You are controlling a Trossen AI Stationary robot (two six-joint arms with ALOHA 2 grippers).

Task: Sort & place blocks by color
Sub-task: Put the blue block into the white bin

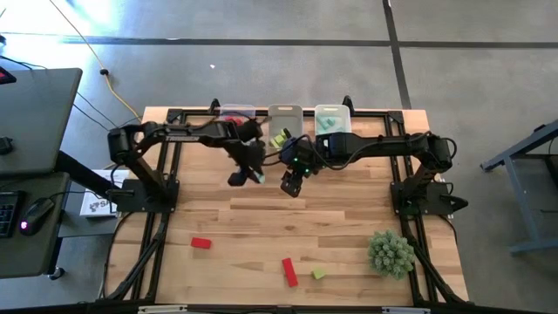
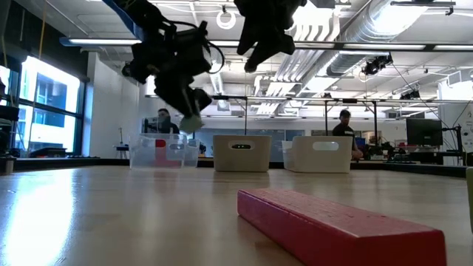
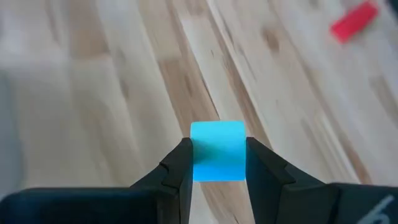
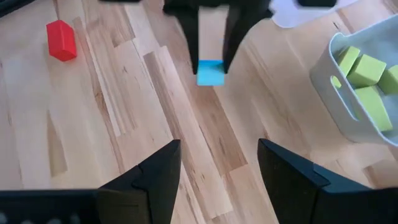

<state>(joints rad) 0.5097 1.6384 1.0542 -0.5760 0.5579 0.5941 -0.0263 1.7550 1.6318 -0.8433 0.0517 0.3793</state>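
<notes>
On the near part of the wooden table (image 1: 261, 218), a red bar (image 1: 289, 271) lies flat with its long axis running near-to-far, tilted slightly leftward at its far end; a small yellow-green cube (image 1: 318, 274) sits just beside it on the right, and a fake plant (image 1: 391, 252) stands farther right. To the left and a little farther back, a second, shorter red block (image 1: 201, 243) lies with its long axis across the table. Above the table's middle, the left gripper (image 3: 217, 163) hangs in the air, its fingers (image 3: 179, 171) pinching a teal cube (image 3: 217, 150) by two opposite faces, the cube square to the fingers and clear of the wood. Just to its right, the right gripper (image 4: 219, 174) hovers with its fingers spread and nothing between them, facing the teal cube. Along the far edge stand three bins: the left bin (image 2: 140, 151) holds red pieces, the middle bin (image 1: 285, 112) holds yellow-green blocks (image 4: 364, 71), and the right bin (image 1: 332, 112) holds teal pieces. Beyond the table, two people (image 2: 164, 120) can be seen in the room.
</notes>
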